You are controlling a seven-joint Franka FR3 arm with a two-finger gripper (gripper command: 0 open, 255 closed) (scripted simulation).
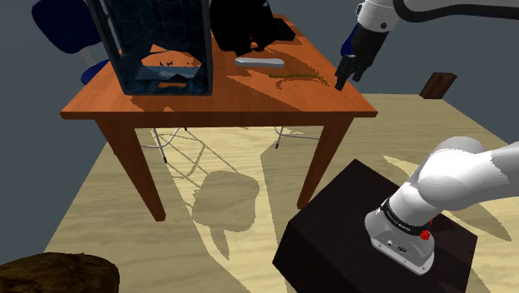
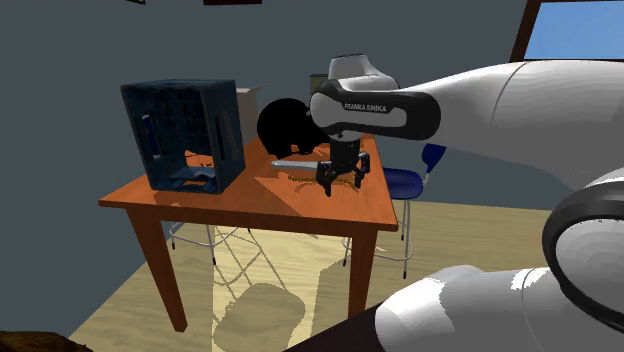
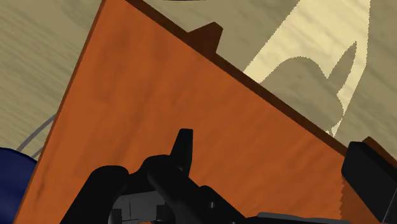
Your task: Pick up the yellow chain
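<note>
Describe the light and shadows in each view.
Shoulder view: the yellow chain lies in full light on the table, while the blue crate is dim inside, with bright spots. Second exterior view: a bright patch lights the floor under the table. Wrist view: pointed shadows cut a sunlit strip of floor.

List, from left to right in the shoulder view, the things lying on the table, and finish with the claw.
First the dark blue crate → grey bar → yellow chain → open black claw, just past the chain's right end.
</note>
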